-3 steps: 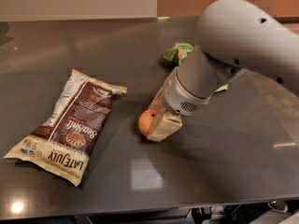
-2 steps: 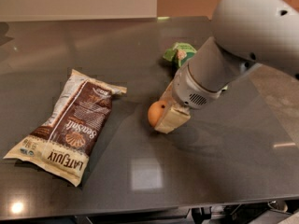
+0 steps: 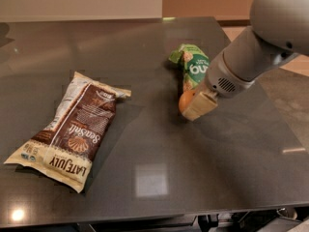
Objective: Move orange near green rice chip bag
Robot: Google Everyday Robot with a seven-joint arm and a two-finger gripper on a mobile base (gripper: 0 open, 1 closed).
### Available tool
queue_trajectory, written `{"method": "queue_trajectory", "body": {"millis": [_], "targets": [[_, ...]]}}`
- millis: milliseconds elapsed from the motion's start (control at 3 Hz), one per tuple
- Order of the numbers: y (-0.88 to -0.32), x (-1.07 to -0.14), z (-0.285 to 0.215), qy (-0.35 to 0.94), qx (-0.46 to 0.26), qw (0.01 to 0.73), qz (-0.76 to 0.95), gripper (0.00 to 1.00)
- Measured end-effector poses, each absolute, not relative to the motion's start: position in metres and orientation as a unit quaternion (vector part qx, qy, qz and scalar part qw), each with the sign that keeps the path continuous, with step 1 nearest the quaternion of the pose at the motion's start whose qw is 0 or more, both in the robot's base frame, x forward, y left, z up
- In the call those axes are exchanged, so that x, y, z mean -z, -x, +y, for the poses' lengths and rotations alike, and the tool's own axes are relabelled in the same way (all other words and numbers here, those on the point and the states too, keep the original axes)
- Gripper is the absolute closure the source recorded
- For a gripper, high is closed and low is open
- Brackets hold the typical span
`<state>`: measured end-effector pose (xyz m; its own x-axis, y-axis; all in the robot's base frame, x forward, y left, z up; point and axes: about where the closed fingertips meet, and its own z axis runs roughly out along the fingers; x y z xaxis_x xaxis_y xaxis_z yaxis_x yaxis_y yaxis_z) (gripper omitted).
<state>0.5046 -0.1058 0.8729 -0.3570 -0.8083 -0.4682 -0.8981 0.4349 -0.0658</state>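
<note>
**One orange (image 3: 184, 102) in the claw (image 3: 194, 108), beside the green rice chip bag (image 3: 193, 66)**

Claw closed on the orange, low over the dark worktop (image 3: 203, 178), right of centre; orange just at the green rice chip bag's near end, whether touching I cannot tell; brown Late July bag (image 3: 72, 129) lies well apart, left.

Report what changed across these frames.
The gripper, shut on the orange, carried it rightward and farther back to just beside the green rice chip bag. It has not let go. That bag and the Late July bag stayed put.
</note>
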Motion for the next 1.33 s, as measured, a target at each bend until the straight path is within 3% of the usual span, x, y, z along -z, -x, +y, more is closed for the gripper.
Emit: {"method": "queue_trajectory", "body": {"millis": [1000,1333], "targets": [[-0.532,-0.858,-0.172,0.424,-0.073,0.217,0.876,1.00],[-0.537,-0.853,-0.176,0.421,-0.071,0.218,0.878,0.84]]}}
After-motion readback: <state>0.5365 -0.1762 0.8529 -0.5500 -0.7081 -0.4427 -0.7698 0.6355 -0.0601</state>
